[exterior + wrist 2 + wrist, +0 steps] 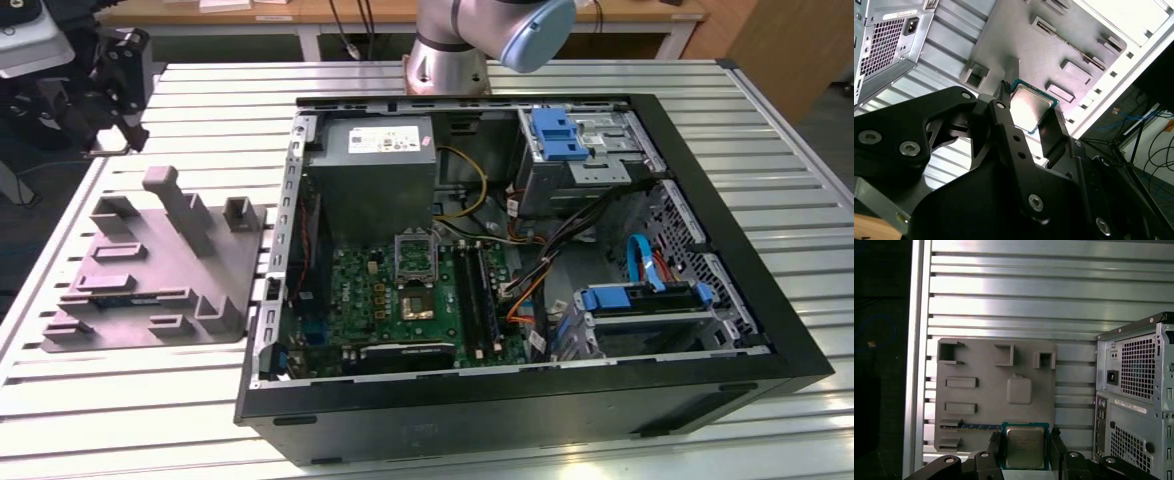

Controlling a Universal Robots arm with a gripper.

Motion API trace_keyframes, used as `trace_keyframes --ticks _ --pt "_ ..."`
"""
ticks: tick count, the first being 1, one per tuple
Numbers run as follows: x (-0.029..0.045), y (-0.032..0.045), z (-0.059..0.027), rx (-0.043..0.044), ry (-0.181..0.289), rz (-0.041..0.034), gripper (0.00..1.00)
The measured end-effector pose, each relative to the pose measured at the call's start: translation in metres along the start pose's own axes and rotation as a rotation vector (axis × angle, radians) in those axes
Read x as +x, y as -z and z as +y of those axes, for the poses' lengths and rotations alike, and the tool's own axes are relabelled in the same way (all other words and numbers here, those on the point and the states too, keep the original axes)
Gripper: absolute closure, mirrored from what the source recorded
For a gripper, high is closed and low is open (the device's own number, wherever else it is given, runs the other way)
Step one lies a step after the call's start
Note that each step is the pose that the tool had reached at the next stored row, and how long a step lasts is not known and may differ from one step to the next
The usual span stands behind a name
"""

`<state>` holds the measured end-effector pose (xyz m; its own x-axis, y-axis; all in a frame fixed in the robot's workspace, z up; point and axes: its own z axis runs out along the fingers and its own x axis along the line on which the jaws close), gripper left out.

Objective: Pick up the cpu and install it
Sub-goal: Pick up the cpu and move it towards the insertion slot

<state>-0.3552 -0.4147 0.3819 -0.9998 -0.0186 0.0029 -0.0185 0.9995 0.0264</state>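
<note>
Hand (1025,438) clamped on the cpu (1025,450), fingers (995,446) pressing two opposite edges, metal top facing both wrist views. The chip hangs clear above the grey-purple fixture (994,390) on the slatted desk (1004,300). The motherboard socket (415,298) inside the open computer case (747,300) lies well apart, toward the exterior view's right.

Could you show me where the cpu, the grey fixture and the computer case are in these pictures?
cpu (1025,447): first wrist view, middle of its silver metal top.
grey fixture (150,272): exterior view, flat bare part of its base.
computer case (534,415): exterior view, its black outer side wall.
</note>
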Motion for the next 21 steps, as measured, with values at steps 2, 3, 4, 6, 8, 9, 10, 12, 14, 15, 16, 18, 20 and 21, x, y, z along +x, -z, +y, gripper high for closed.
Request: trace_keyframes --ticks 2,3,4,6,8,9,10,12,14,15,16,18,20,21 --pt "-0.0005 -0.0001 0.0000 -0.0001 0.000 -0.0001 0.53" --pt "-0.0011 0.0000 0.0000 -0.0001 0.000 0.0000 0.53" --pt "-0.0020 0.0000 0.0000 0.0000 0.000 0.0000 0.53" --pt "-0.0023 -0.0001 0.0000 -0.0001 0.000 -0.0001 0.53" --pt "-0.0028 0.0000 -0.0001 -0.0001 0.000 -0.0001 0.53" --pt "-0.0030 -0.0001 -0.0001 -0.0001 0.000 -0.0001 0.53" --pt "-0.0033 0.0000 0.0000 0.0000 0.000 0.0000 0.53" --pt "-0.0039 0.0000 -0.0001 -0.0001 0.000 -0.0001 0.53" --pt "-0.0044 0.0000 -0.0001 0.0000 0.000 0.0000 0.53" --pt "-0.0047 -0.0001 -0.0001 -0.0001 0.000 -0.0001 0.53" --pt "-0.0049 -0.0001 -0.0001 -0.0001 0.000 -0.0001 0.53" --pt "-0.0053 0.0000 -0.0001 -0.0001 0.000 0.0000 0.53" --pt "-0.0057 0.0000 -0.0001 0.0000 0.000 0.0000 0.53" --pt "-0.0060 0.0000 -0.0001 -0.0001 0.000 -0.0001 0.53"
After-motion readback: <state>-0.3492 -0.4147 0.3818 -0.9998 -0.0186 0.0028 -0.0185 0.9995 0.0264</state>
